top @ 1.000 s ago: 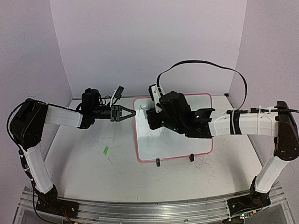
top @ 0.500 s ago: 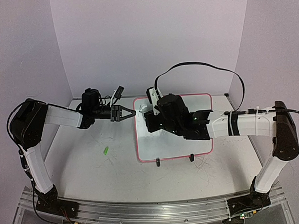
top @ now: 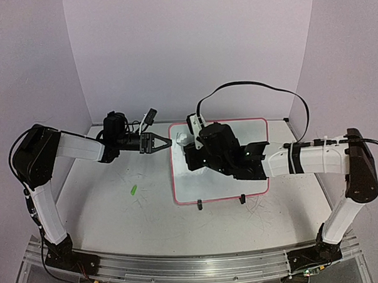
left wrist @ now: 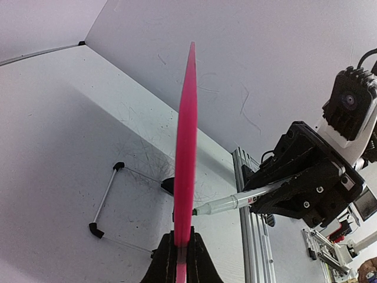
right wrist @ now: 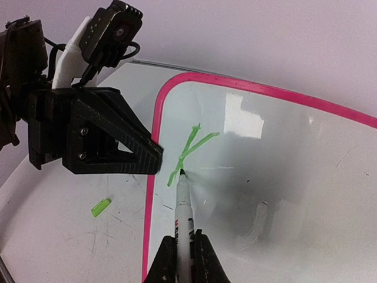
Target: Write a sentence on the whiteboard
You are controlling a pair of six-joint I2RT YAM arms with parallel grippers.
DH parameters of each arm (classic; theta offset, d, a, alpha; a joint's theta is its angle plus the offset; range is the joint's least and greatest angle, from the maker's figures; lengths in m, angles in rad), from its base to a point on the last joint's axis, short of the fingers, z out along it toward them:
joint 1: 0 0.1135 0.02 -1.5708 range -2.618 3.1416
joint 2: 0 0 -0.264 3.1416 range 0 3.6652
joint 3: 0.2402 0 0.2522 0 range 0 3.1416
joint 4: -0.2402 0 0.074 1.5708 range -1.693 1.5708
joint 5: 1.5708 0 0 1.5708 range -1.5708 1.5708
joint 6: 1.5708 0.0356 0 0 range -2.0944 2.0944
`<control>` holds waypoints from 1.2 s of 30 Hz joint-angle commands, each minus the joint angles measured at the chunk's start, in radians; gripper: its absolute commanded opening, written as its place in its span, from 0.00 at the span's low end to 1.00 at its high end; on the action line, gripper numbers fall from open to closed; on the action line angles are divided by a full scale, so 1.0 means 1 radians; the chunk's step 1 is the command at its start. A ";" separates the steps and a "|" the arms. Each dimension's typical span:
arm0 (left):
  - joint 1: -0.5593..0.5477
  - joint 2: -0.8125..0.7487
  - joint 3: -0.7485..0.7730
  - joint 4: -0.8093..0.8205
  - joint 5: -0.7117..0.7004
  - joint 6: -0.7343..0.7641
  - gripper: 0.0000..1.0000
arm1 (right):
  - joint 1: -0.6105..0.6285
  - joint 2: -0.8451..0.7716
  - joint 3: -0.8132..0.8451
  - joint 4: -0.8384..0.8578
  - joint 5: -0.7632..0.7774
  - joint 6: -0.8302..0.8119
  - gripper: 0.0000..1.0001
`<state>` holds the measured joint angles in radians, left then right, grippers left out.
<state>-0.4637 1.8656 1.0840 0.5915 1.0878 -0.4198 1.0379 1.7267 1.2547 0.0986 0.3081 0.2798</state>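
Green cap [top: 133, 189] lies on the table [top: 117, 213], left of the board [top: 241, 184] and apart from it, as before. The left tool [top: 167, 143] pinches the board's pink left edge and has not moved. Near the board's upper left corner sit a few bright green strokes [right wrist: 189, 150], and the marker [right wrist: 183, 206] tip touches their lower end. The right tool [right wrist: 184, 243], clamped on the marker, has moved slightly down since a second ago.

White table [top: 117, 223] bears whiteboard [top: 210, 189], small green piece [top: 133, 189].
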 commanded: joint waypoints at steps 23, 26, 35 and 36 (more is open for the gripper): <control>-0.009 -0.045 0.005 0.022 0.050 0.003 0.00 | -0.009 -0.058 -0.067 -0.030 0.077 0.036 0.00; -0.009 -0.043 0.006 0.022 0.049 0.003 0.00 | -0.010 -0.057 -0.049 -0.027 0.052 0.020 0.00; -0.009 -0.039 0.003 0.022 0.045 0.004 0.00 | -0.003 -0.201 -0.124 0.055 -0.024 -0.001 0.00; -0.009 -0.036 0.004 0.022 0.045 0.003 0.00 | -0.004 -0.221 -0.154 0.058 -0.009 -0.002 0.00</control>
<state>-0.4637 1.8656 1.0840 0.5949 1.0971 -0.4191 1.0386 1.6295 1.1718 0.1094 0.2890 0.2888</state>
